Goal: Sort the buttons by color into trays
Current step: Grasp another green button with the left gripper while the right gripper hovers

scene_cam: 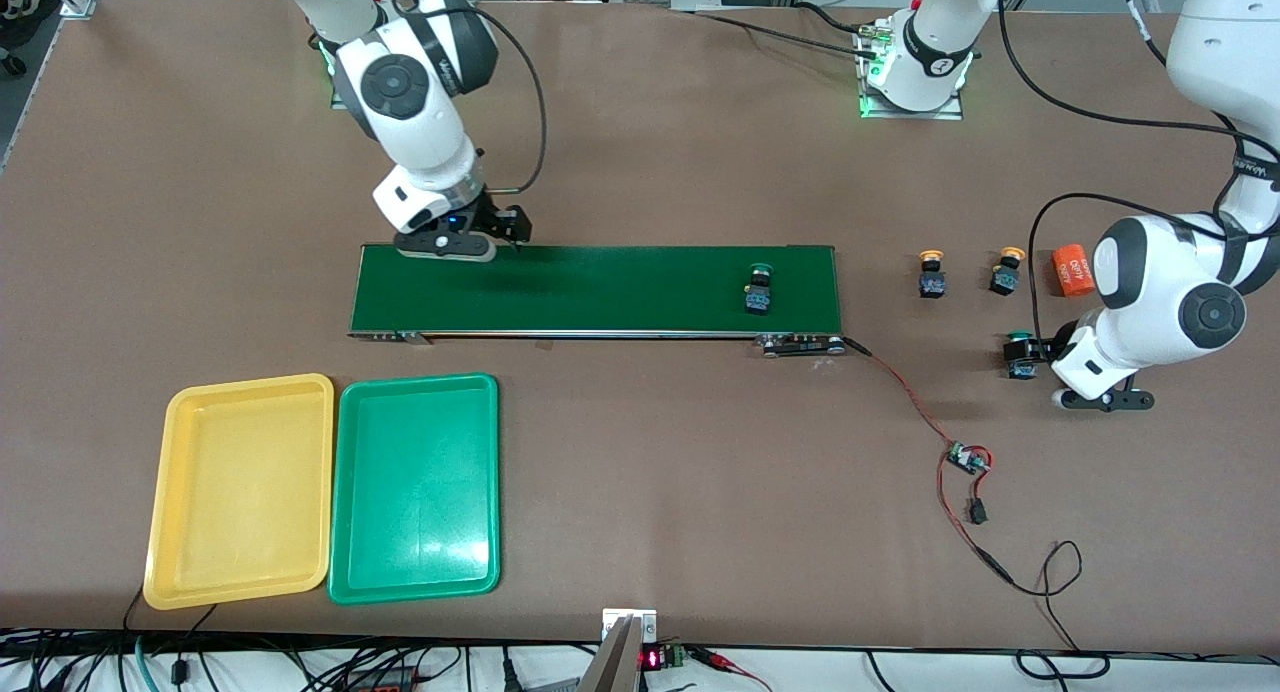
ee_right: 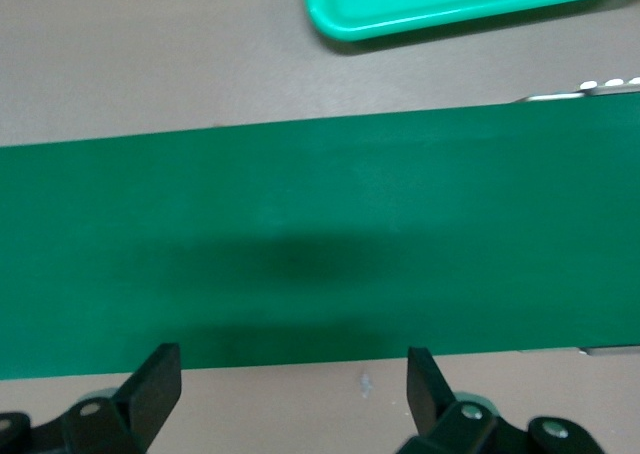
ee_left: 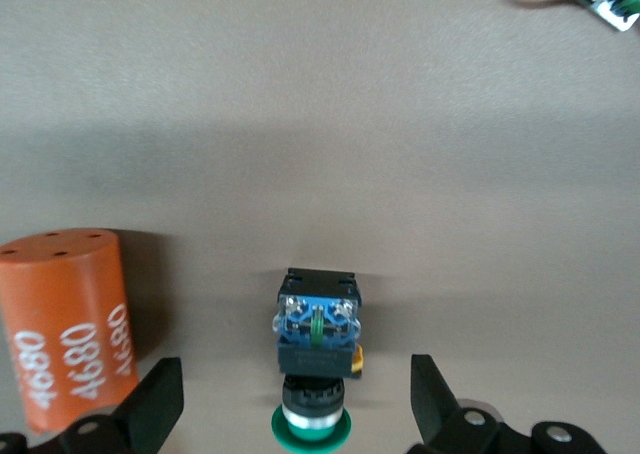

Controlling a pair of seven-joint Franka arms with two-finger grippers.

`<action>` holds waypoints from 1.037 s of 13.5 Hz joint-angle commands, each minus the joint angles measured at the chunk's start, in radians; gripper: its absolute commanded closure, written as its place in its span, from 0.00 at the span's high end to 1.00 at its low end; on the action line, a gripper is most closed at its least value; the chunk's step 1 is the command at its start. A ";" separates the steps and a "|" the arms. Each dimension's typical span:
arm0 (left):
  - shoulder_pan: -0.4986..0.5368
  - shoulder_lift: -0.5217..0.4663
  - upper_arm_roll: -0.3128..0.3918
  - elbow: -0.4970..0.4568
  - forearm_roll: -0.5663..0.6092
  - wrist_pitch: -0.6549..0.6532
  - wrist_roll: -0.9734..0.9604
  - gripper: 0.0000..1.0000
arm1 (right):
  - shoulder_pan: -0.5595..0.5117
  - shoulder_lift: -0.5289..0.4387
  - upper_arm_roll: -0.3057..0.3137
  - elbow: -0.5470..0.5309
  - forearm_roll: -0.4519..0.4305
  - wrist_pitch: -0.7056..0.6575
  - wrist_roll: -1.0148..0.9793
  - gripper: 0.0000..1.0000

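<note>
My left pincer (ee_left: 295, 409), fingers apart, straddles a green-capped button (ee_left: 317, 349) lying near the counter's left-arm end, beside an orange cylinder (ee_left: 68, 324). My right pincer (scene_cam: 458, 234), also apart, hovers over the conveyor belt (scene_cam: 600, 290), which carries another green button (scene_cam: 759, 289). Yellow tray (scene_cam: 240, 490) and green tray (scene_cam: 415, 487) lie empty.

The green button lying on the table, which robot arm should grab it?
The left. Its open left gripper hangs right over that green button, fingers on both sides. The right gripper waits, open, over the conveyor belt.
</note>
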 commanded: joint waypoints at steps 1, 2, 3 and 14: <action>0.002 0.034 -0.013 0.026 0.003 0.011 0.018 1.00 | 0.008 0.040 -0.008 0.051 0.005 -0.007 0.015 1.00; 0.002 0.036 -0.013 0.026 0.001 0.015 0.018 1.00 | 0.009 0.040 -0.009 0.052 0.005 -0.007 0.015 1.00; 0.002 0.039 -0.013 0.025 0.001 0.015 0.019 1.00 | 0.009 0.043 -0.009 0.052 0.005 -0.007 0.015 1.00; -0.008 -0.037 -0.032 0.014 0.008 -0.001 0.100 0.02 | 0.011 0.048 -0.009 0.052 0.005 -0.006 0.015 1.00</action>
